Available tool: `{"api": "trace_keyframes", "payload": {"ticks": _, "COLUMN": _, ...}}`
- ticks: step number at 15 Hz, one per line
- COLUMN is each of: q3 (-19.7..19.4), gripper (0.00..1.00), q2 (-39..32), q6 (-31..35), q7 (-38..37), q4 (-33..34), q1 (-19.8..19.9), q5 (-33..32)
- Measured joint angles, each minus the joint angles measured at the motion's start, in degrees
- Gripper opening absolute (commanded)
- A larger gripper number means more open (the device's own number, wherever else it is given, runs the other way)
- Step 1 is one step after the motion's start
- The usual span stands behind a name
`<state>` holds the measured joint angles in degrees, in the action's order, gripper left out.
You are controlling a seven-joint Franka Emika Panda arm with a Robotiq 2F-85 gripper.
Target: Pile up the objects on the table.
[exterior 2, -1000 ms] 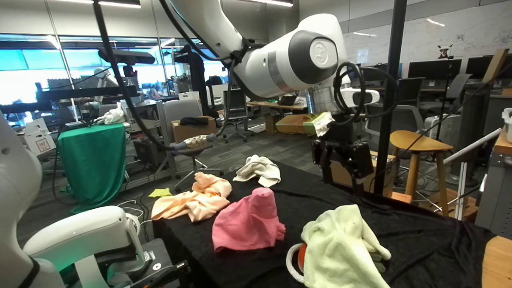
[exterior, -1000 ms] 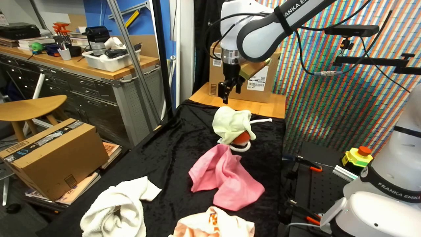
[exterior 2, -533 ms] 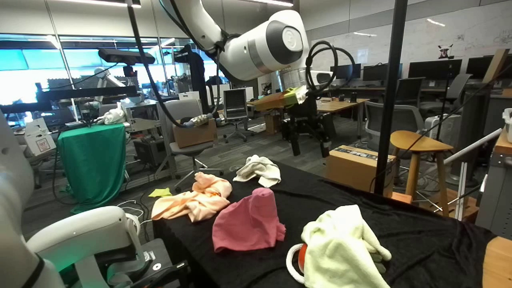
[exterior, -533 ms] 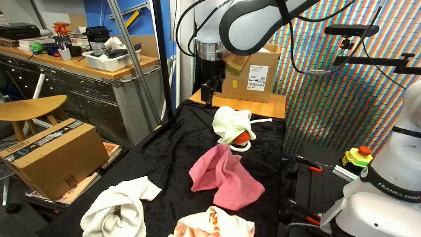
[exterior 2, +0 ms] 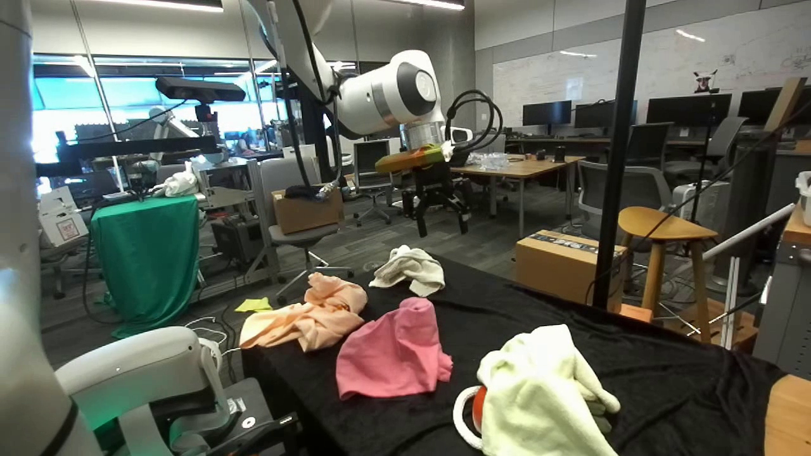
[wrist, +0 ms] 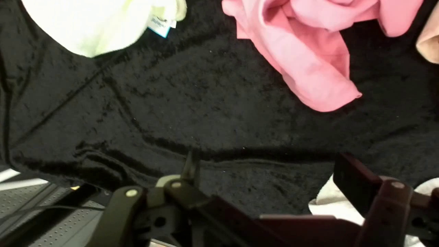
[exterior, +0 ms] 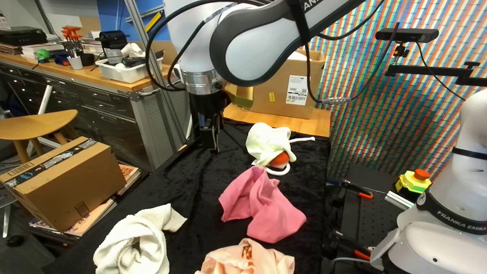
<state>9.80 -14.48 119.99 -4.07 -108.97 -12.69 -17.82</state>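
The pale yellow-green cloth (exterior: 265, 141) is slumped over part of a round red item (exterior: 279, 158), towards one end of the black-draped bench (exterior: 198, 186). A white cord (exterior: 278, 172) curls out beside the red bit, and in an exterior view a length of cord pokes out of the cloth's other side as well. The pink cloth (exterior: 266, 209) lies just beside that little heap, bunched up with a hump in it. Crumpled further along are the white towel (exterior: 129, 239) and a peach cloth (exterior 2: 310, 320) with an orange print, both well apart from the yellow-green one.

The end effector (exterior 2: 443, 228) hangs in the air above the bench near its edge, fingers (wrist: 356, 183) spread wide, bench showing in the gap. Going by the wrist view, the yellow-green cloth is top left, the pink one top right of centre, a bit of peach at the right border, and the white towel lower right, partly hidden behind a finger.

Past the yellow-green cloth's end of the bench stands a cardboard box (exterior: 279, 91), and an emergency stop button (exterior: 414, 180) sits near the robot's base (exterior: 445, 245).
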Motion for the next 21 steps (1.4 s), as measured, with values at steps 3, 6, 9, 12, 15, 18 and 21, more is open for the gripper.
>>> {"api": "trace_keyframes", "payload": {"ticks": 3, "q3": 0.40, "gripper": 1.00, "q2": -4.15, "q6": 0.78, "q7": 0.29, "q4": 3.61, "q1": -2.74, "q5": -1.93}}
{"api": "trace_keyframes", "payload": {"ticks": 6, "q3": 0.46, "gripper": 1.00, "q2": -7.64, "q6": 3.51, "q7": 0.29, "q4": 5.98, "q1": -5.10, "q5": -2.52}}
{"api": "trace_keyframes", "payload": {"ticks": 9, "q3": 0.44, "gripper": 1.00, "q2": -10.69, "q6": 7.26, "q7": 0.09, "q4": 7.41, "q1": -6.71, "q5": -2.68}}
{"api": "trace_keyframes", "payload": {"ticks": 12, "q3": 0.43, "gripper": 1.00, "q2": -13.41, "q6": 10.17, "q7": -0.10, "q4": 8.40, "q1": -8.06, "q5": -2.72}}
{"api": "trace_keyframes", "payload": {"ticks": 15, "q3": 0.45, "gripper": 1.00, "q2": -15.75, "q6": 12.41, "q7": -0.62, "q4": 9.50, "q1": -9.53, "q5": -2.70}}
{"api": "trace_keyframes", "payload": {"ticks": 18, "q3": 0.56, "gripper": 1.00, "q2": -17.67, "q6": 14.51, "q7": -0.94, "q4": 10.70, "q1": -10.80, "q5": -1.76}}
{"api": "trace_keyframes", "payload": {"ticks": 21, "q3": 1.00, "gripper": 1.00, "q2": -19.55, "q6": 15.89, "q7": -0.94, "q4": 12.26, "q1": -11.46, "q5": 0.09}}
